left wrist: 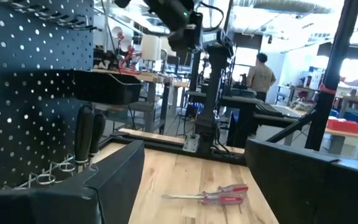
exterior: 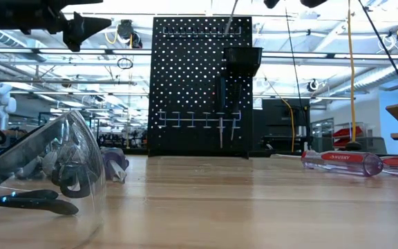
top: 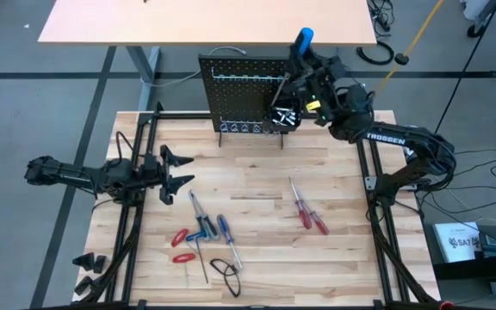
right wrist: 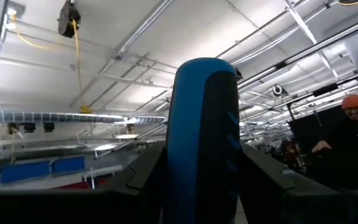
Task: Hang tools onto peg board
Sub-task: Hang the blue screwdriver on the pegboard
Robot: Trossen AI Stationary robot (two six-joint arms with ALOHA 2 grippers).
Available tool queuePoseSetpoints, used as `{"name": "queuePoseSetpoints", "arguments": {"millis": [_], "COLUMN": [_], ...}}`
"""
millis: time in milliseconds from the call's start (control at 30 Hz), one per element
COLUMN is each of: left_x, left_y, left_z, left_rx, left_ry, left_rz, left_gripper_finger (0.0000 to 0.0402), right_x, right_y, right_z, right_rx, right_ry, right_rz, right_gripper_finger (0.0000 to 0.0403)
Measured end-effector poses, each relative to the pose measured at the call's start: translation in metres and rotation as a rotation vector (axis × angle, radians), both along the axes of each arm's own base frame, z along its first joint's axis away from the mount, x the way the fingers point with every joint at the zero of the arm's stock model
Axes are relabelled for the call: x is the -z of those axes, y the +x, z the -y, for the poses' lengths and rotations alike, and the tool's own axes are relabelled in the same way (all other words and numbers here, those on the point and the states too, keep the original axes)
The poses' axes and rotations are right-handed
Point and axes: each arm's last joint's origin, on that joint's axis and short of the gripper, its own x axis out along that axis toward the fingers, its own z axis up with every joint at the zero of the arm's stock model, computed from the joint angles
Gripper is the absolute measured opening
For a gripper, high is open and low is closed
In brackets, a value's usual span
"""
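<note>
Right wrist view: jaws clamp blue-handled screwdriver (right wrist: 204,137); left jaws wide.

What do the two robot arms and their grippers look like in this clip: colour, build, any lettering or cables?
Both arms are dark, jointed and slim. The left gripper ends in two black, pointed fingers. The right arm carries white TROSSEN lettering on one link, and a small yellow patch near the right gripper. Black cables trail off the table's edge beside the right arm.

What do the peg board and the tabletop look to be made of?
The peg board looks like thin sheet metal with a matte black finish: even rows of punched holes let light through, though coated plastic can't be excluded. The tabletop looks like light wood, butcher-block style, judging by its narrow joined strips with visible grain.
</note>
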Motion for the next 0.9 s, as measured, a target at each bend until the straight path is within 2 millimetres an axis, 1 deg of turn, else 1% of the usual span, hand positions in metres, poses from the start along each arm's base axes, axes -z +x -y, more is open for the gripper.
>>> {"name": "queuePoseSetpoints", "arguments": {"millis": [167, 400, 633, 800, 900], "left_x": [0.002, 0.001, 0.002, 0.001, 0.001], "left_y": [0.000, 0.000, 0.000, 0.000, 0.000], "left_z": [0.000, 0.000, 0.000, 0.000, 0.000], "left_rx": [-0.001, -0.002, -0.002, -0.003, -0.003], "left_ry": [0.022, 0.023, 0.023, 0.022, 0.022], "left_rz": [-0.019, -0.019, -0.019, -0.017, -0.017], "left_gripper_finger": [0.0286, 0.0286, 0.0286, 0.0286, 0.0286], "right_x": [0.003, 0.003, 0.010, 0.017, 0.021], "right_y": [-0.001, -0.004, 0.002, 0.008, 0.011], "right_z": [0.009, 0.014, 0.020, 0.024, 0.026], "right_rx": [0.025, 0.055, 0.062, 0.104, 0.127], "right_ry": [0.020, 0.013, 0.016, 0.016, 0.004], "right_rz": [-0.035, -0.048, -0.040, -0.013, -0.034], "right_gripper_finger": [0.0153, 0.0153, 0.0153, 0.0153, 0.0153]}}
